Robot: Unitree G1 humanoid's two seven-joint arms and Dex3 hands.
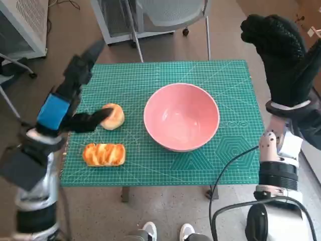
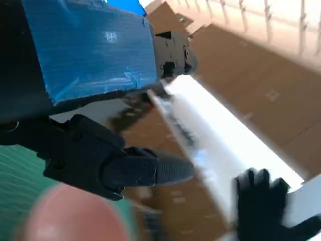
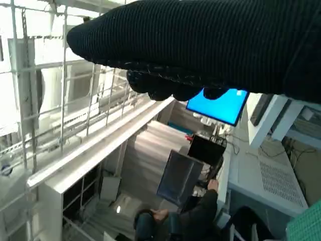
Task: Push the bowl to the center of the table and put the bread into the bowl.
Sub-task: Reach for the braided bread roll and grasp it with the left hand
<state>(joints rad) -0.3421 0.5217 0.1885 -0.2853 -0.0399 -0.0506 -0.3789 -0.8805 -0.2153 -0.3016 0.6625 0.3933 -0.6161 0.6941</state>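
Observation:
The pink bowl (image 1: 181, 116) stands empty on the green mat (image 1: 150, 75), about mid-table. To its left lies a round bun (image 1: 114, 116), and nearer the front edge a striped bread loaf (image 1: 104, 154). My left hand (image 1: 60, 108) hovers over the table's left edge with fingers stretched apart; it is well above the bun, not touching it. It holds nothing. My right hand (image 1: 281, 55) is raised beyond the right edge, empty. The left wrist view shows the taped left hand (image 2: 90, 60), the gloved right hand (image 2: 258, 201) with fingers spread, and a blurred pinkish shape (image 2: 65, 218).
A grey chair (image 1: 170, 15) stands behind the table and a white rack (image 1: 20, 25) at the back left. Cables (image 1: 235, 201) trail by my right forearm. A person's feet (image 1: 165, 232) show at the front edge. The right wrist view shows a seated person (image 3: 193, 216).

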